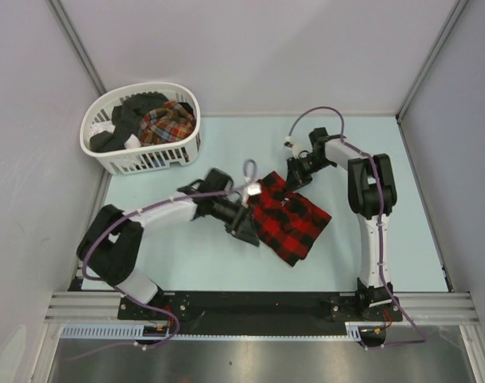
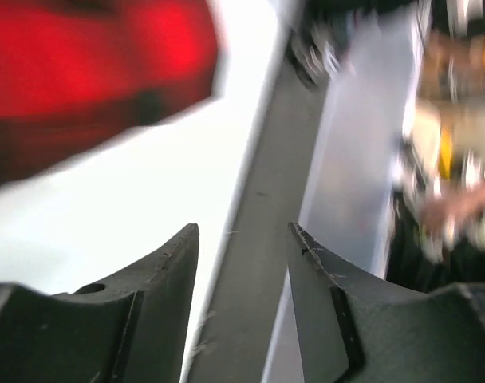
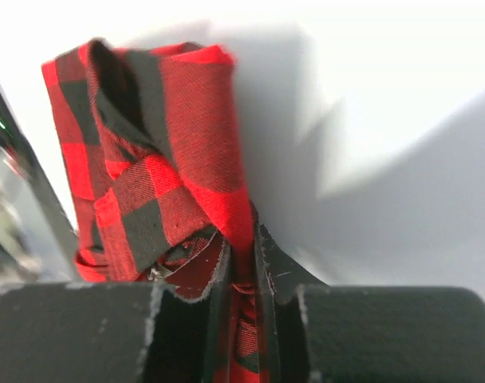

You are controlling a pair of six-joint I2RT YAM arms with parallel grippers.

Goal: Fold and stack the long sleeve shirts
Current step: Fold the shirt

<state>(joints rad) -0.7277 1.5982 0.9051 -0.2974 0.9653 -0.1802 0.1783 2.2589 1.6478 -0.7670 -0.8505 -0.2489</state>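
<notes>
Looks dicey tbh: just a thin pinch of the red-and-black flannel shirt (image 1: 298, 223), lying rumpled on the bench (image 1: 386, 159), in the clamped right end effector (image 3: 242, 243), with the left end effector (image 2: 242, 231) half-open and seemingly empty (blurry view), so could easily slip or drag lopsided.

Arms: 2, left arm (image 1: 159, 214) and right arm (image 1: 372, 209), both at the near edge. Pincers: 2, left pincer (image 1: 246, 222) (image 2: 242, 233) and right pincer (image 1: 297, 177) (image 3: 242, 242). Baskets: 1, white basket (image 1: 139, 88), far left. Shirts I can count: 2, one red-and-black check shirt (image 1: 294, 219) (image 3: 187, 120) mid-counter, one multicolour plaid shirt (image 1: 167, 124) in the basket. Dark clothes (image 1: 129, 118) heaped there too; number of pieces can't be told. Counter (image 1: 226, 267): 1.
</notes>
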